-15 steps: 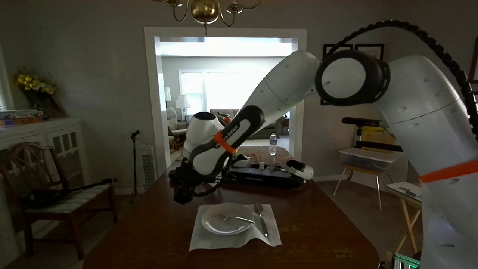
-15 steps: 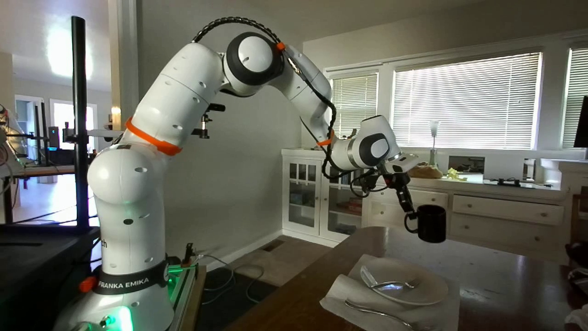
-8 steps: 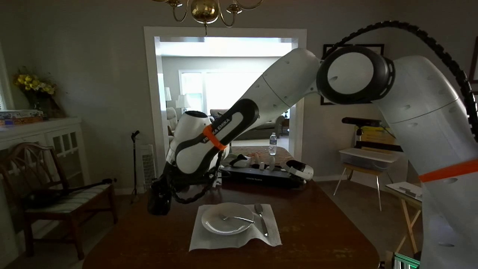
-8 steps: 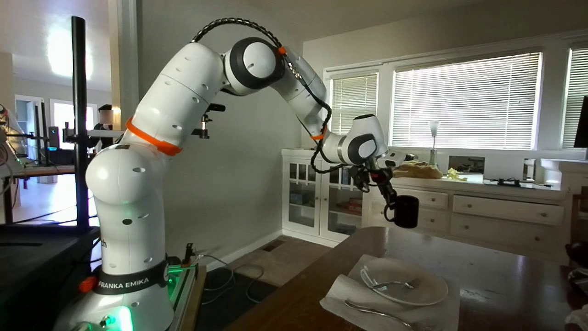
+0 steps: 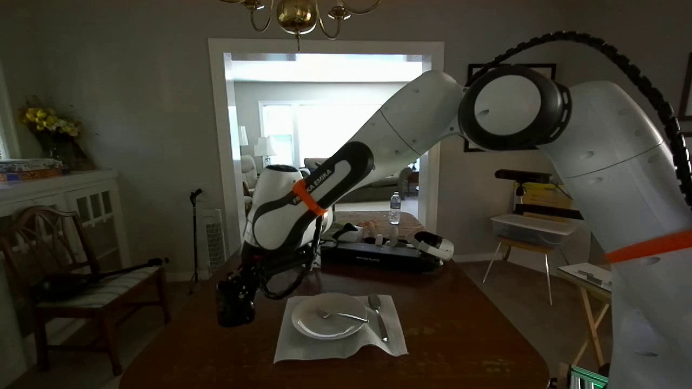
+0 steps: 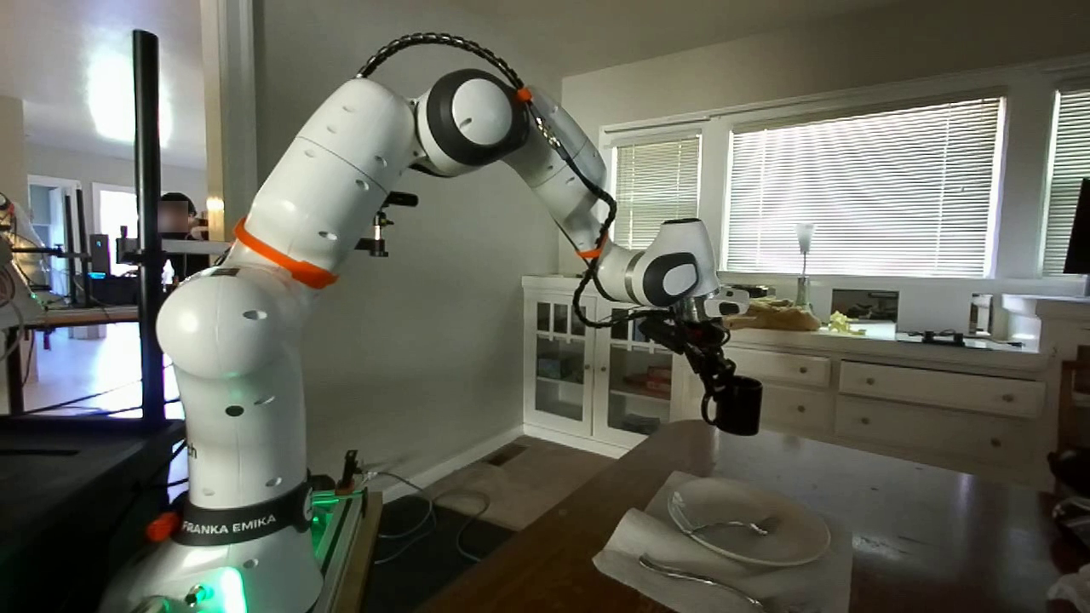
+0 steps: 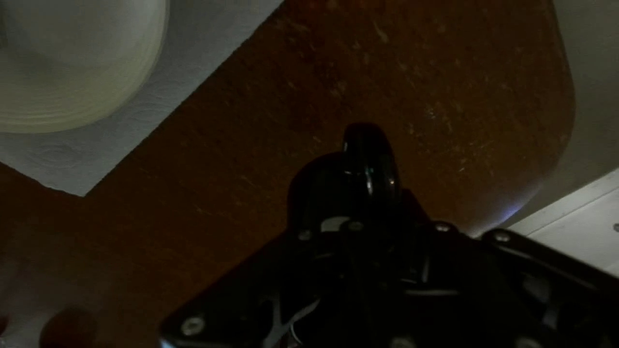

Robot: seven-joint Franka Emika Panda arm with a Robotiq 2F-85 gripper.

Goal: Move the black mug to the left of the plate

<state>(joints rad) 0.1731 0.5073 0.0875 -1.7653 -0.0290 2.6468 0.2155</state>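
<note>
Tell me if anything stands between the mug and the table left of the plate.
Nothing visible does. The pincer holds the mug over the table, left of the plate as an exterior view shows it. The napkin under the plate lies off to one side in the wrist view.

Wrist view: plate (image 7: 92, 99) cut off at top left; black mug (image 7: 314, 188) partly hidden behind pincer (image 7: 360, 222)

Over one second, the black mug (image 6: 742, 409) has been displaced leftward in both exterior views; over the last half-second it has descended toward the table (image 5: 454, 335). A person (image 6: 176, 223) has entered the background.
</note>
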